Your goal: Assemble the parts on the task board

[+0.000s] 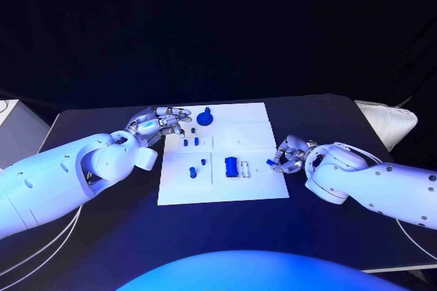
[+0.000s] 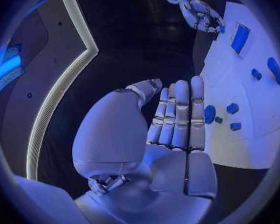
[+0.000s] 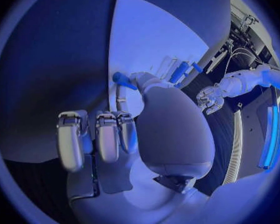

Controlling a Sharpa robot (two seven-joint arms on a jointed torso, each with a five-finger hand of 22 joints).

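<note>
Task board: the white plate (image 1: 245,177) lies in the middle of the black table (image 1: 319,120), between the two hands, its long sides running away from the robot.
Parts on the board: a round blue part (image 1: 206,118) stands near the far left corner; two small blue pegs (image 1: 191,141) sit just nearer than it; two small blue pieces lie toward the near left; a larger rectangular blue block (image 1: 231,166) lies near the middle with a pale piece (image 1: 249,169) just beside it.
Held part: a small blue part (image 1: 271,163) sits at the board's right edge, pinched at the fingertips of the right hand; the right wrist view shows it as a short blue piece (image 3: 123,79) sticking out past the thumb over the white plate.
Right hand: the right hand (image 1: 293,155) hovers at the right edge of the board, level with the rectangular block, thumb and a finger closed on the small blue part, the other fingers curled down.
Left hand: the left hand (image 1: 156,123) hovers at the board's far left edge, just beside the round blue part and the pegs; it holds nothing. In the left wrist view its fingers (image 2: 180,114) are stretched out straight and side by side, the thumb apart from them, with the blue parts lying just beyond.
Hands relative to each other: well apart, on opposite sides of the board.
</note>
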